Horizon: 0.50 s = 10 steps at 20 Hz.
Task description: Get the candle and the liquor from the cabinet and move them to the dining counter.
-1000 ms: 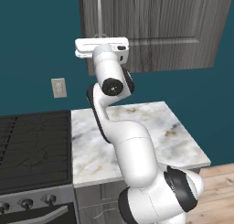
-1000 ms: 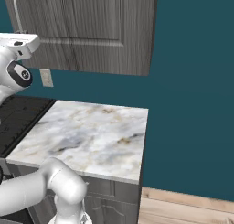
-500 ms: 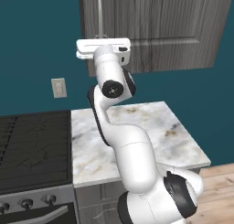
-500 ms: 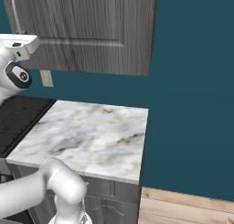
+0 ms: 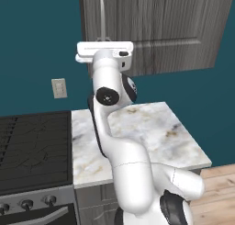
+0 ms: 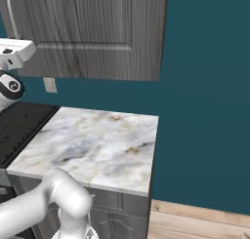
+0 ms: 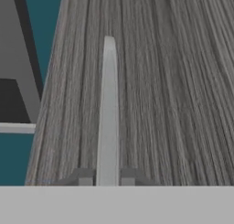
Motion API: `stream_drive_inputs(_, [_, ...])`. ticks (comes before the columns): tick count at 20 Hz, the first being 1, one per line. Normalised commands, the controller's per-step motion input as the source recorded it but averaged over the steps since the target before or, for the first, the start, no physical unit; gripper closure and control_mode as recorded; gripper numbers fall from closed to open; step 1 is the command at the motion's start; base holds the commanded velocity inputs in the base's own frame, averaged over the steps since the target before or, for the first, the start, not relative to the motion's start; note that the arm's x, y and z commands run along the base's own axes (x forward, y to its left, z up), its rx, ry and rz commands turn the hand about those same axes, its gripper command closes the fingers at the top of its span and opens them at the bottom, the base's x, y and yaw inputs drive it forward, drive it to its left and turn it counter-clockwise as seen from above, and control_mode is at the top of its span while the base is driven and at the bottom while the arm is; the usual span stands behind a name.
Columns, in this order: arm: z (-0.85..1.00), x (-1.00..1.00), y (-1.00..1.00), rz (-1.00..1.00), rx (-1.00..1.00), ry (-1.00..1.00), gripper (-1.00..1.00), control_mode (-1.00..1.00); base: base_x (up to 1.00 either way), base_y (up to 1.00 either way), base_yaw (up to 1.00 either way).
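Observation:
The cabinet point(image 5: 174, 26) is a dark grey wood-grain wall unit, and its door stands slightly open. Its vertical silver handle point(image 5: 102, 17) rises just above my white hand. In the hand view the handle point(image 7: 108, 118) runs up from between my two fingertips, and my gripper point(image 7: 107, 177) is shut on its lower end. The right base view has the hand at the far left, under the same handle point(image 6: 10, 18). The candle and the liquor are hidden behind the door. The dining counter is out of view.
A small marble worktop point(image 5: 137, 137) lies below the cabinet, with a black stove point(image 5: 32, 146) to its left. A wall outlet point(image 5: 58, 87) sits on the teal wall. Wooden floor point(image 6: 195, 223) shows to the right of the base unit.
The arm's lower links have shifted slightly. The hand stays at the handle and the door has opened a little.

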Motion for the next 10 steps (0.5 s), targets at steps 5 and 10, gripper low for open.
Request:
stream_drive_inputs(5, [0.03, -0.36, -0.24, -0.11, 0.00, 0.00, 1.00, -1.00, 0.00, 0.00, 0.00])
stream_drive_inputs(10, [0.00, -0.37, -0.28, -0.09, 0.00, 0.00, 1.00, -1.00, 0.00, 0.00, 0.00])
